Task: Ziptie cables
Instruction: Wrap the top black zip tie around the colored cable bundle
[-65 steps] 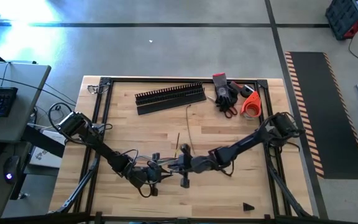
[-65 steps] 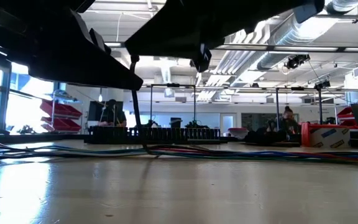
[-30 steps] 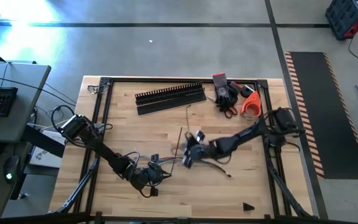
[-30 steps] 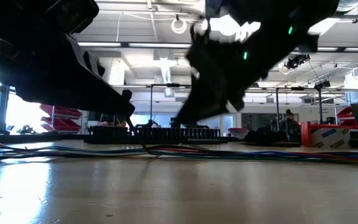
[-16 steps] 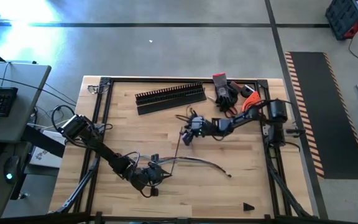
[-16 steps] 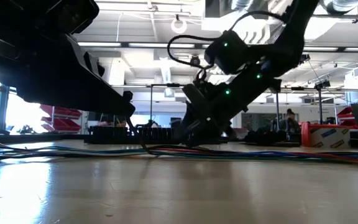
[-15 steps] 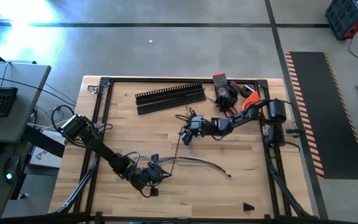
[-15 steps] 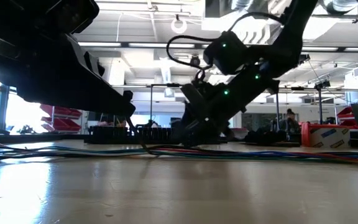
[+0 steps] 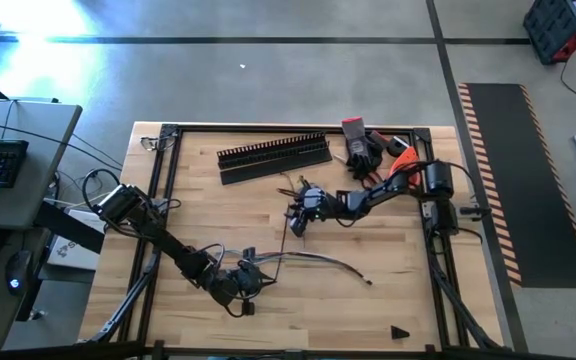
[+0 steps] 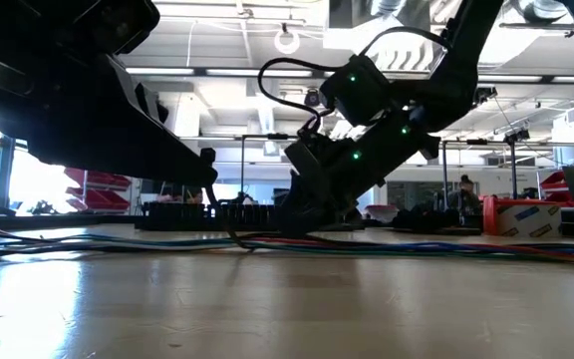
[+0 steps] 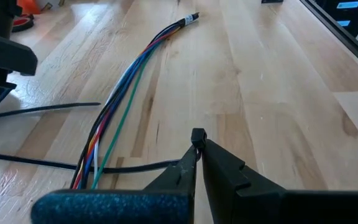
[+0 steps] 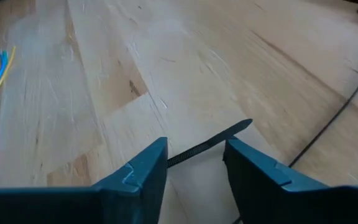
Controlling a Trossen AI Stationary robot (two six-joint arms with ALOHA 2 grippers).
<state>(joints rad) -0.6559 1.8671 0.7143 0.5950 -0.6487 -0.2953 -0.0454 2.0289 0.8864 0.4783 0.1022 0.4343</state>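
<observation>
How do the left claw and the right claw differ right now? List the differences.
The left claw is shut, fingers pressed together; the right claw is open, with a black zip tie lying across its gap. The left claw sits beside one end of the cables; the right claw is mid-table, closer to the black slotted duct. Both are low over the wooden table.

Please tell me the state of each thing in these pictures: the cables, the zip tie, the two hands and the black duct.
cables: loose bundle lying flat on the table, not tied.
zip tie: one end held in the left hand, the free tail between the right hand's fingers.
left hand: shut, low over the table beside the cables.
right hand: open, around the zip tie.
black duct: lying at the table's far side, untouched.
</observation>
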